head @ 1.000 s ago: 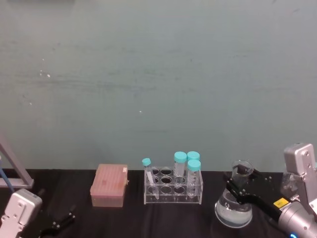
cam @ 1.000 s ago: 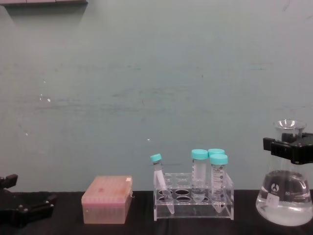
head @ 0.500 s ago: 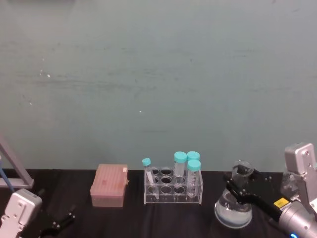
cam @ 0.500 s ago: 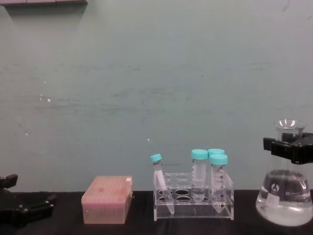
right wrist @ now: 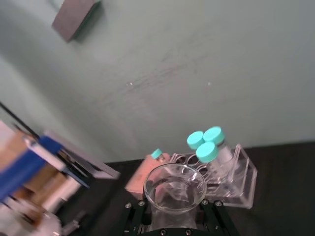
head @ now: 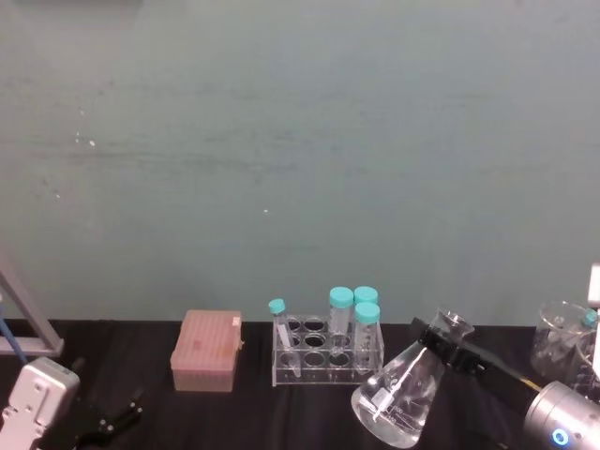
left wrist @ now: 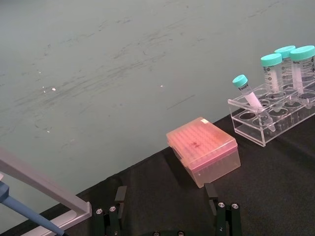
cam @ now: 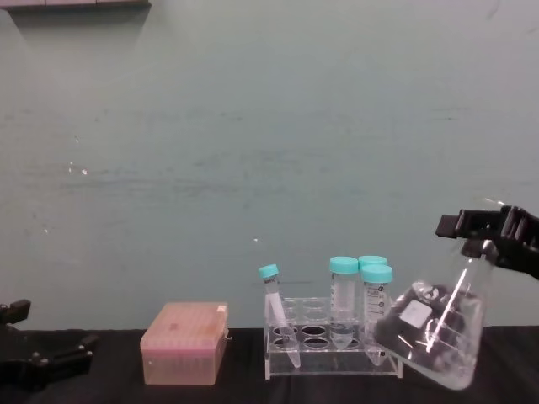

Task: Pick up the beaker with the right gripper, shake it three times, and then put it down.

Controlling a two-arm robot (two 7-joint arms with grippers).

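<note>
The beaker [head: 398, 398] is a clear conical flask, lifted off the black table and tilted so its wide base swings left toward the tube rack. Liquid sloshes inside it [cam: 438, 337]. My right gripper [head: 441, 339] is shut on its narrow neck just under the flared rim, coming in from the right [cam: 476, 229]. In the right wrist view I look down into the flask's open mouth [right wrist: 174, 189], with a black finger on either side. My left gripper [head: 108, 422] rests low at the left [cam: 42, 362], open with nothing between its fingers [left wrist: 219, 209].
A clear tube rack [cam: 333, 341] with blue-capped tubes stands mid-table, close to the swung flask base. A pink tip box [cam: 184, 341] sits to its left. Another glass vessel [head: 562, 342] stands at the far right. A grey stand [left wrist: 44, 189] lies at the far left.
The flask stood upright in the right gripper before; now it is tilted hard, its base swung left toward the rack. The left arm has not moved.
</note>
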